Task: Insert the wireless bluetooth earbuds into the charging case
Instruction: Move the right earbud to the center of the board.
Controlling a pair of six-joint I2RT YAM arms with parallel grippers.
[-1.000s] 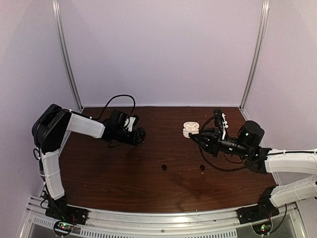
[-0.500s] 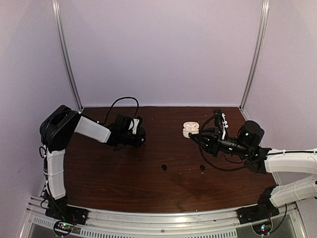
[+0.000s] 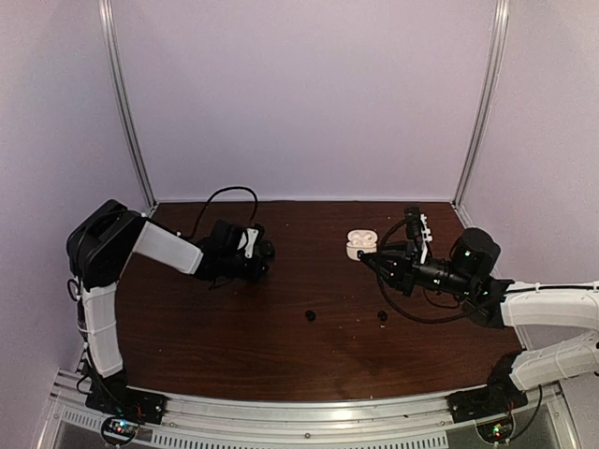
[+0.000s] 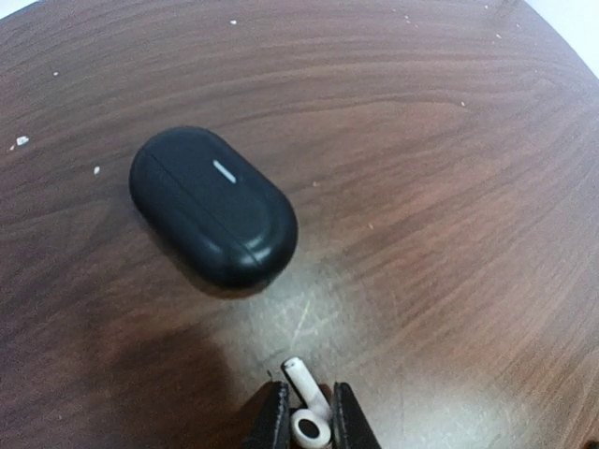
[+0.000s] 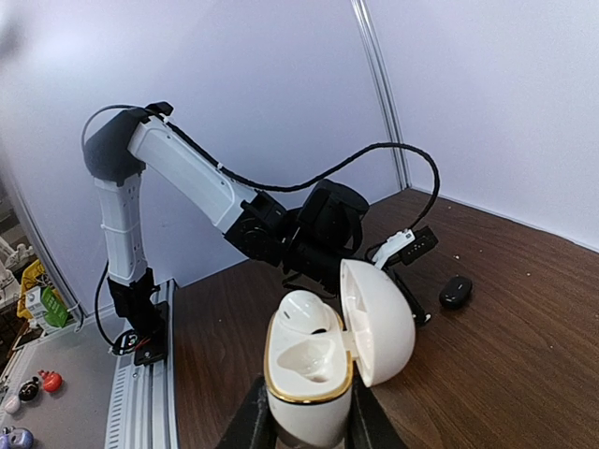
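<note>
My left gripper (image 4: 309, 393) is shut on a white stemmed earbud (image 4: 307, 426) and holds it low over the wood table, just in front of a closed black charging case (image 4: 213, 206). My right gripper (image 5: 309, 419) is shut on the base of a white charging case (image 5: 314, 374) and holds it upright with the lid open. One white earbud (image 5: 304, 313) sits in its far slot and the near slot is empty. Two black earbuds (image 3: 310, 315) (image 3: 382, 317) lie on the table between the arms. In the top view the left gripper (image 3: 265, 253) is at back left and the right gripper (image 3: 363, 258) at back right.
The black case also shows in the right wrist view (image 5: 455, 291) behind the white case. A black cable (image 3: 225, 192) loops behind the left wrist, another (image 3: 412, 309) hangs under the right wrist. Walls and metal posts (image 3: 126, 103) close the table's back.
The left arm has lowered its gripper slightly and shut it on the white earbud. The right arm and the white case have stayed put.
</note>
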